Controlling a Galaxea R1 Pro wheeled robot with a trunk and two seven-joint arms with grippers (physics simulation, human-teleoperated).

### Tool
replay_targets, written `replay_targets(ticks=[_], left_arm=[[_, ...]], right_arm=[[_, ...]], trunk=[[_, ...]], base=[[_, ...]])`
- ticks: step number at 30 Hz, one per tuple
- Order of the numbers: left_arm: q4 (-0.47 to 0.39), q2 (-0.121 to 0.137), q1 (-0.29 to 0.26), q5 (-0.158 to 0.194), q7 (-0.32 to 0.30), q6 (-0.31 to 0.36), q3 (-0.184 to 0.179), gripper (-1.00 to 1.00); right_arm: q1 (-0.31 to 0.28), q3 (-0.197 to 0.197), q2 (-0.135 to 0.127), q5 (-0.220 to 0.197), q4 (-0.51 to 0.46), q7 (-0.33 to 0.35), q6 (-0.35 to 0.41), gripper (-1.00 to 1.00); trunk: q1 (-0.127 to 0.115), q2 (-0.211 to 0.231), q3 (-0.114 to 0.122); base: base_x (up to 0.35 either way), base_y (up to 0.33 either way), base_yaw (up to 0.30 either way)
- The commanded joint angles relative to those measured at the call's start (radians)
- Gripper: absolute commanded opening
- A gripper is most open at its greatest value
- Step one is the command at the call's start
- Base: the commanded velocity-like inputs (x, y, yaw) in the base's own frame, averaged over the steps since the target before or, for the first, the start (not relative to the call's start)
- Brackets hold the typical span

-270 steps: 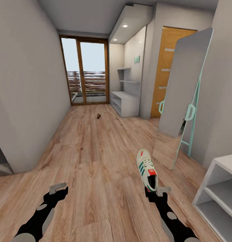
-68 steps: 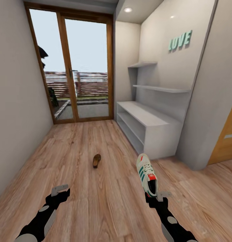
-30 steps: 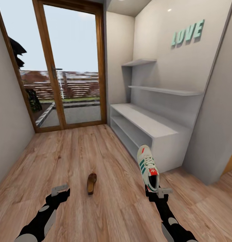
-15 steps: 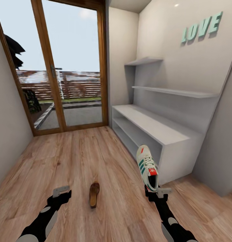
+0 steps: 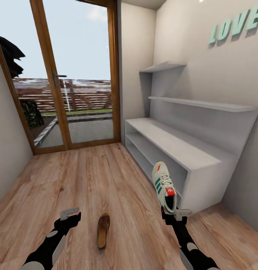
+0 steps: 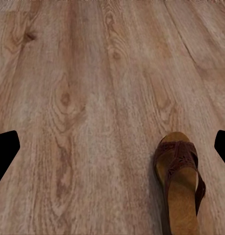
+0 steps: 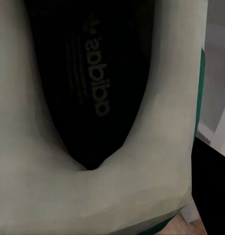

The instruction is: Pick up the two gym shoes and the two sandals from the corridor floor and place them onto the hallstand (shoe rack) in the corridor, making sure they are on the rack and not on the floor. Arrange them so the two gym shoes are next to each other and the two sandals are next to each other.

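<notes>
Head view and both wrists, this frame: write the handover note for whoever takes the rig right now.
Right claw: shut on one gym shoe at its heel, held above the corridor floor, toe pointing ahead.
Left claw: open, empty, above the floor.
One sandal lies on the floor between the arms, close to the left claw.
Hallstand is ahead on the right; its bench top and the shelf parts in sight carry no shoes.
Done: one shoe picked up. Left: place it, fetch the sandal, then find the second shoe and sandal.
</notes>
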Motion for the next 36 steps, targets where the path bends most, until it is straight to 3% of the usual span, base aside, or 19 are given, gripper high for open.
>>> replay_targets(ticks=[1,11,28,36], left_arm=[[0.001,0.000,-0.001,0.000,0.000,-0.003,0.002,1.00],[0.001,0.000,-0.001,0.000,0.000,-0.006,0.002,1.00],[0.001,0.000,-0.001,0.000,0.000,-0.006,0.002,1.00],[0.002,0.000,-0.001,0.000,-0.001,-0.007,0.002,1.00]], right_arm=[[-0.001,0.000,0.000,0.001,0.001,-0.001,-0.003,-1.00],[-0.001,0.001,0.000,0.001,0.001,-0.001,-0.003,-1.00],[-0.001,0.001,0.000,0.002,0.001,0.001,-0.003,-1.00],[-0.001,0.003,0.000,0.003,0.001,0.008,-0.003,-1.00]], trunk=[[0.000,0.000,-0.001],[0.000,0.000,-0.001],[0.000,0.000,-0.001],[0.000,0.000,-0.001]], base=[[0.178,0.000,0.000],[0.067,-0.017,0.000],[0.309,-0.062,0.000],[0.087,-0.001,0.000]])
